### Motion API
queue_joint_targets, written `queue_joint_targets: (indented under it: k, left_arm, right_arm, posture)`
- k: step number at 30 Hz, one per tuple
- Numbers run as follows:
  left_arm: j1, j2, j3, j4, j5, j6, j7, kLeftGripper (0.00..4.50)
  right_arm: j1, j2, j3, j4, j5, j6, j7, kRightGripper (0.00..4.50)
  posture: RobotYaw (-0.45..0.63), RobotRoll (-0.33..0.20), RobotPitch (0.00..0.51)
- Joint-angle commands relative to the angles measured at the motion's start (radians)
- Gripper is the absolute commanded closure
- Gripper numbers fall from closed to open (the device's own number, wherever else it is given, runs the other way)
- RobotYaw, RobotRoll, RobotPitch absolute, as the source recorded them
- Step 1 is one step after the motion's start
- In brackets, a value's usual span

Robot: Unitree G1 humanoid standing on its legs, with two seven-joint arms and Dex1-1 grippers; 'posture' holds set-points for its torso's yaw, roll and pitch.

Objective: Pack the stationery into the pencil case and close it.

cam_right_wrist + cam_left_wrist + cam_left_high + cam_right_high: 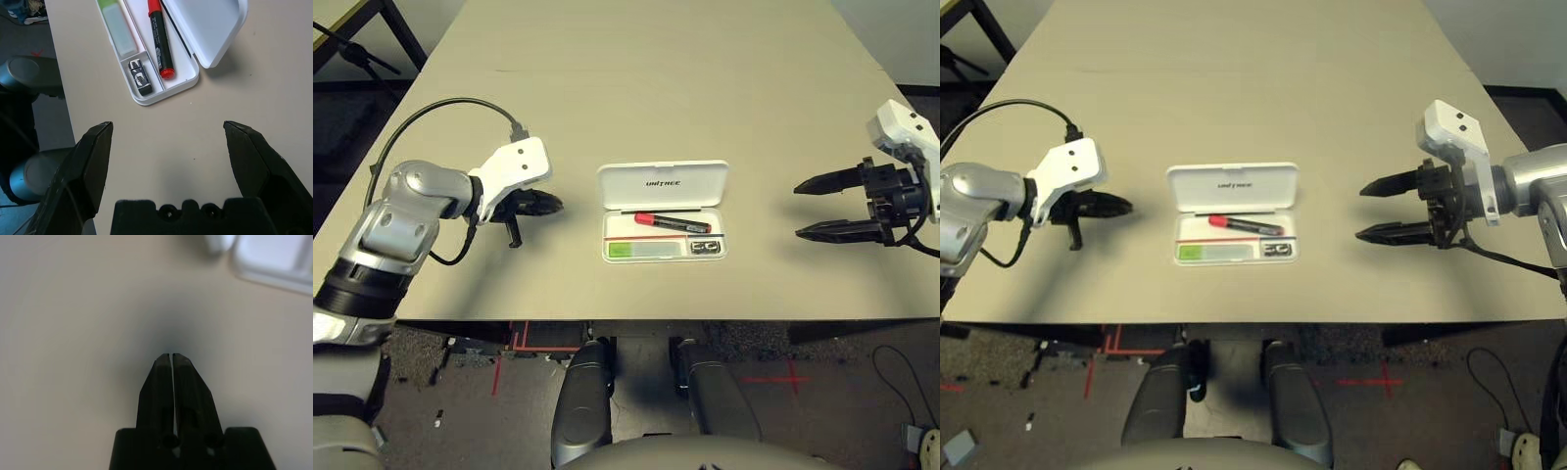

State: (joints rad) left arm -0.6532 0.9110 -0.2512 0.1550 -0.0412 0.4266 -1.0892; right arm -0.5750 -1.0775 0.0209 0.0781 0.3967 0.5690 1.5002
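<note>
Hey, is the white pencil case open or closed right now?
Open. The white hard plastic pencil case has its lid raised behind the tray, and the red marker lies exposed inside.

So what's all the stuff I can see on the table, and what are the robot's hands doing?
Table: one, beige, under everything.
Pencil case: one, white, middle of the table, lid open and propped up at the far side.
Marker: one, red and black, lying in the case's long far compartment.
Stick: one, flat, green fading to white, in the case's near compartment.
Small block: one, black and silver, in the near compartment right of the stick.
Left gripper: one, black fingers shut on nothing, left of the case, apart from it.
Right gripper: one, black fingers open wide, right of the case, apart from it.
</note>
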Motion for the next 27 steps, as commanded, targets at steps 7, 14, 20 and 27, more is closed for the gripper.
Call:
queue_joint_targets:
  k: [7,14,20,27]
  left_arm:
    - [-0.085,-0.135,0.020,0.145,0.038,-0.057,0.058,4.47]
    - [-0.137,-0.261,0.053,0.211,0.005,-0.063,0.069,4.47]
    - [-0.140,-0.318,0.062,0.218,-0.013,-0.056,0.068,4.47]
    - [-0.132,-0.371,0.064,0.197,-0.041,-0.033,0.061,4.47]
  right_arm:
    - [0.023,-0.002,-0.013,-0.036,0.017,0.008,-0.014,0.00]
    - [0.029,-0.007,-0.014,-0.043,0.019,0.007,-0.017,0.00]
    - [0.035,-0.013,-0.014,-0.047,0.019,0.008,-0.016,0.00]
    - [0.038,-0.016,-0.011,-0.044,0.016,0.004,-0.014,0.00]
  posture:
    - [-0.01,0.000,0.190]
    - [-0.02,0.000,0.188]
    - [-0.02,0.000,0.193]
    - [-0.03,0.000,0.198]
